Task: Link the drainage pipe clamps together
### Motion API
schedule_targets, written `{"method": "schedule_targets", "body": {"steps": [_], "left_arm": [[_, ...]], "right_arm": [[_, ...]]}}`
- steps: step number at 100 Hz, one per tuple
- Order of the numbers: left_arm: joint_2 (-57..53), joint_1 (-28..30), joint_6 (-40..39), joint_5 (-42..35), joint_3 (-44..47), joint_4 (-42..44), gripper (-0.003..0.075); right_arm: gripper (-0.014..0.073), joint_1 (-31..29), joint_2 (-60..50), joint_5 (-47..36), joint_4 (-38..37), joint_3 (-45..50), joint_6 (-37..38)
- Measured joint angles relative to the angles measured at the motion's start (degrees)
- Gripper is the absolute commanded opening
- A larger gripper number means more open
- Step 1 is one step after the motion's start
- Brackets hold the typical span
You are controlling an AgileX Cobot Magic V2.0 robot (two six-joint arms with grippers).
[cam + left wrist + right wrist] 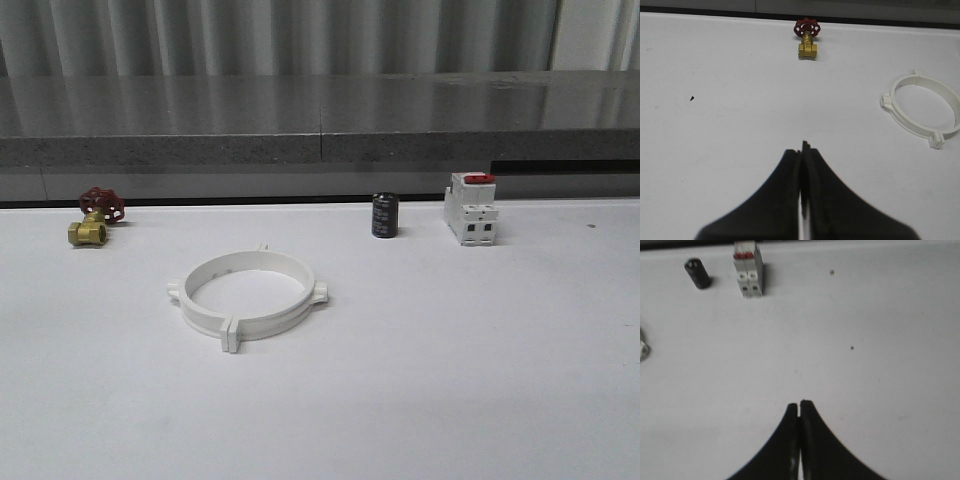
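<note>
Drainage pipe clamps (247,298) joined as one ring, nearest on white worktop (450,380), left-centre, brass valve (95,218) behind-left, breaker (471,207) behind-right; left hand (801,150) and right hand (799,405) clenched, empty.

The two white drainage pipe clamps (247,298) lie flat on the table; joined as one ring; tabs meeting.
</note>
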Motion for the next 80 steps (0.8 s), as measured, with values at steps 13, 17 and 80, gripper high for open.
{"method": "schedule_targets", "body": {"steps": [13,17,80], "left_arm": [[0.0,0.0,0.0,0.0,0.0,0.0,-0.0021],[0.0,0.0,0.0,0.0,0.0,0.0,-0.0020],[0.0,0.0,0.0,0.0,0.0,0.0,-0.0021]], "right_arm": [[-0.0066,0.0,-6.2,-10.3,0.3,6.4,-1.6],[-0.0066,0.0,-8.4,-12.8,0.7,8.9,-1.9],[-0.0066,-6.3,-35.6,-27.6,4.6,34.7,-4.8]]}}
